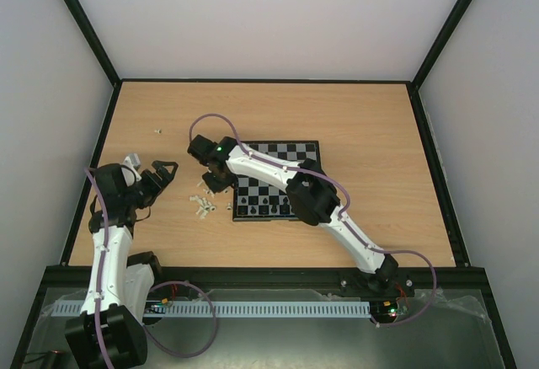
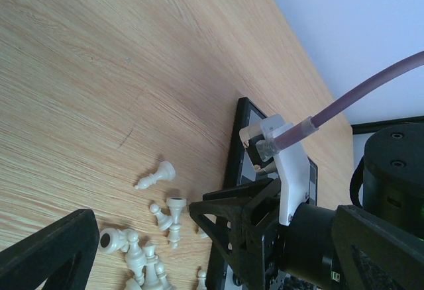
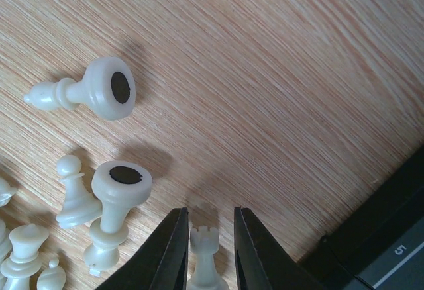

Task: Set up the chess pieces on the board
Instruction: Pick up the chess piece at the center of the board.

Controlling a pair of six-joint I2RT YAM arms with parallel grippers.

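Beside board (image 1: 290, 152), right jaws flank rook (image 3: 204, 245), base cut off, grip unclear; left jaws wide, empty.

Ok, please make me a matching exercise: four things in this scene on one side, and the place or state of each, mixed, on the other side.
Things:
1. white rook
2. left pincer
3. board
4. pointed white piece

Places and states:
A. lying on its side on the table
B. wide open
C. lying between the fingers of the right pincer
D. partly under the right arm

Pairs: 1-C, 2-B, 3-D, 4-A
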